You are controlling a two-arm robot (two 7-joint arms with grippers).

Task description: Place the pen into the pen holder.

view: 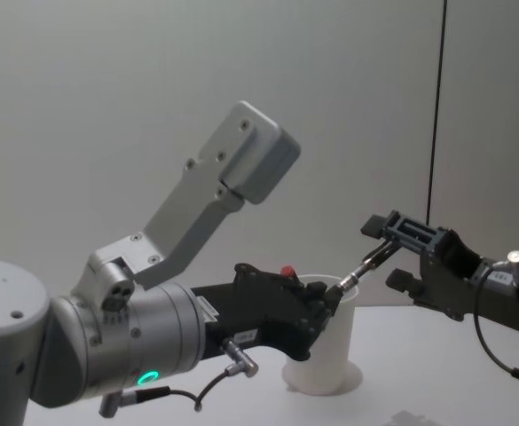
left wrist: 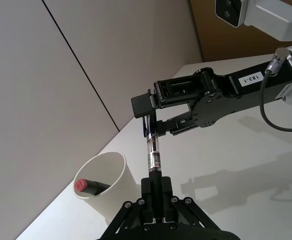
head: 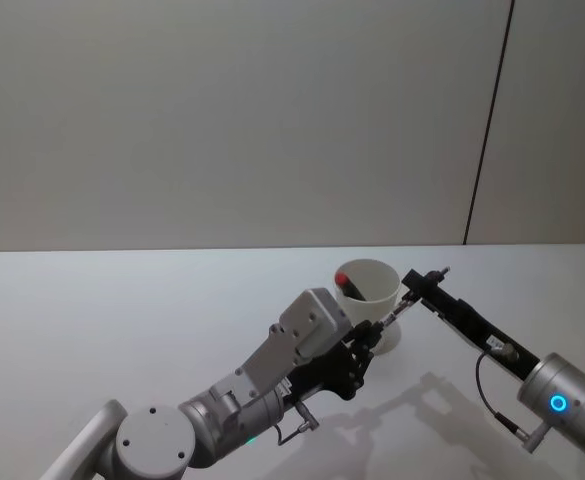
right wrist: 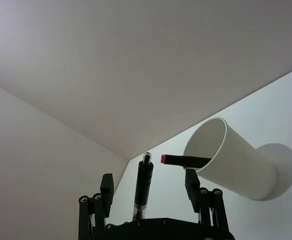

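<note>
Table (head: 122,330): pale, lower half of head view. Paper cup (head: 372,300) upright right of centre, red-capped marker (left wrist: 88,186) inside. Left gripper (head: 367,340), lower centre, clamps one end of the pen (left wrist: 153,155) beside the cup. Right gripper (head: 424,285), spread wide, straddles the pen's other end.

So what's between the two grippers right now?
The pen, in the left wrist view: the left gripper clamps one end, and the other end sits between the right gripper's open fingers.
</note>
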